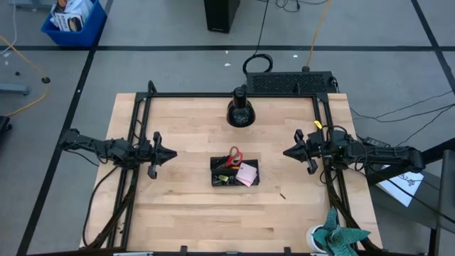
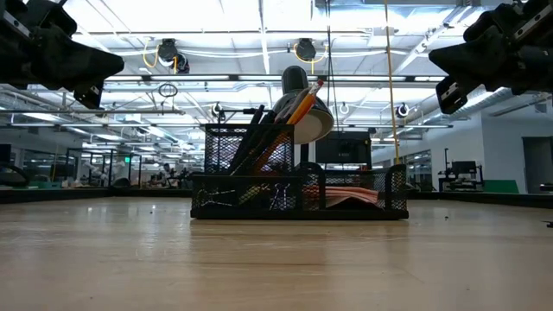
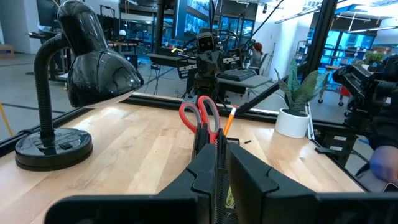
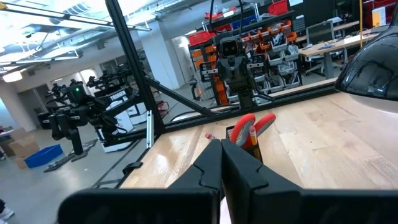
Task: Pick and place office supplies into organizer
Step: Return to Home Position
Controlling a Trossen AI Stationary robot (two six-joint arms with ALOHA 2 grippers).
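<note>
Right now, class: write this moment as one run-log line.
left fingers: slightly open, raised left of desk organizer | right fingers: shut, raised right of it | contents: red-handled scissors, pink sticky-note pad

A black desk lamp (image 1: 240,112) is seen standing at mid-edge of the wooden worktop (image 1: 185,213), a white-potted plant (image 1: 340,236) is set at a right-hand corner, and a blue bin (image 1: 73,23) is kept on the floor.

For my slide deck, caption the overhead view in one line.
Organizer at table centre holds red-handled scissors and pink sticky-note pad; left gripper and right gripper flank it.
</note>
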